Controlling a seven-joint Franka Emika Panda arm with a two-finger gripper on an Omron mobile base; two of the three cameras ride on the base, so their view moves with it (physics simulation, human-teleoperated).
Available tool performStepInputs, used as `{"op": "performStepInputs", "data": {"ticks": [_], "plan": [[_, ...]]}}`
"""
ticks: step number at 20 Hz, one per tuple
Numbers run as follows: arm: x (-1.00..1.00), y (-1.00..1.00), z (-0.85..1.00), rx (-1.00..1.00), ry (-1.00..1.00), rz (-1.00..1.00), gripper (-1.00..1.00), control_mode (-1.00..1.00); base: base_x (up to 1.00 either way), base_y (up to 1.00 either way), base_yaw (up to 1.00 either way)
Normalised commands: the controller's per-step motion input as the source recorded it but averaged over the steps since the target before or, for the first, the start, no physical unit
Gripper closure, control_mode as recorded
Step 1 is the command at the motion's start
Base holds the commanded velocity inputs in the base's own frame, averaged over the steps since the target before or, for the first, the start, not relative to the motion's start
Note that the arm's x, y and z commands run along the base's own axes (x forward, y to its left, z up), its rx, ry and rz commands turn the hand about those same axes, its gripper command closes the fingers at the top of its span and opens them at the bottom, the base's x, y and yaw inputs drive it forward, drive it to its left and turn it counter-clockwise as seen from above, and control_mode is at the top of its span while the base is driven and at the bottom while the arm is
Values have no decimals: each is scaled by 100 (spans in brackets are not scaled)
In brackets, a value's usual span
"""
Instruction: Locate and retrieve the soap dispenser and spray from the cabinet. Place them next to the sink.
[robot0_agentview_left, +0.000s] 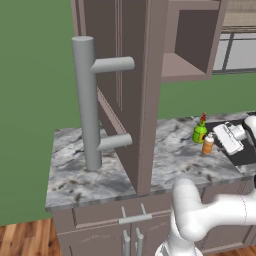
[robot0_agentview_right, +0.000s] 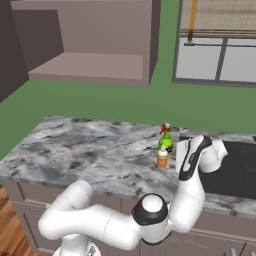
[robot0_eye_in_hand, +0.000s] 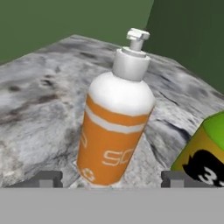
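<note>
We judge the task to be at its last step: the orange soap dispenser (robot0_eye_in_hand: 114, 127) and the green spray (robot0_agentview_right: 165, 137) both stand upright on the marble bench (robot0_agentview_left: 90, 175), just beside the dark sink (robot0_agentview_right: 235, 170), right of centre in the right base view. In the hand view the claw (robot0_eye_in_hand: 110, 178) shows its two fingertips (robot0_eye_in_hand: 46, 178) spread wide, one on each side of the dispenser's base and apart from it, so it pinches nothing. The next move, as we read it, calls for drawing the claw straight back without brushing the dispenser or the spray close at its side, since either could tip.

The bench is grey-veined marble over mauve-brown drawer units. The cabinet (robot0_agentview_left: 135, 75) door stands open at upper centre of the left base view, its thick grey bar handle (robot0_agentview_left: 86, 100) towards us. A green wall and a window (robot0_agentview_right: 215, 45) lie behind.
</note>
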Motion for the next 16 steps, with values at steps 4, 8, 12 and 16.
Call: {"op": "performStepInputs", "data": {"ticks": [4,8,12,16], "plan": [[-19,-15,9,-11,1,-1,-100,-100,0,0,0],[-48,-8,25,-13,0,-3,-100,-100,0,0,0],[-73,0,20,-16,-2,-3,-100,-100,0,0,0],[-97,0,1,-15,-8,-2,-100,-100,0,0,0]]}}
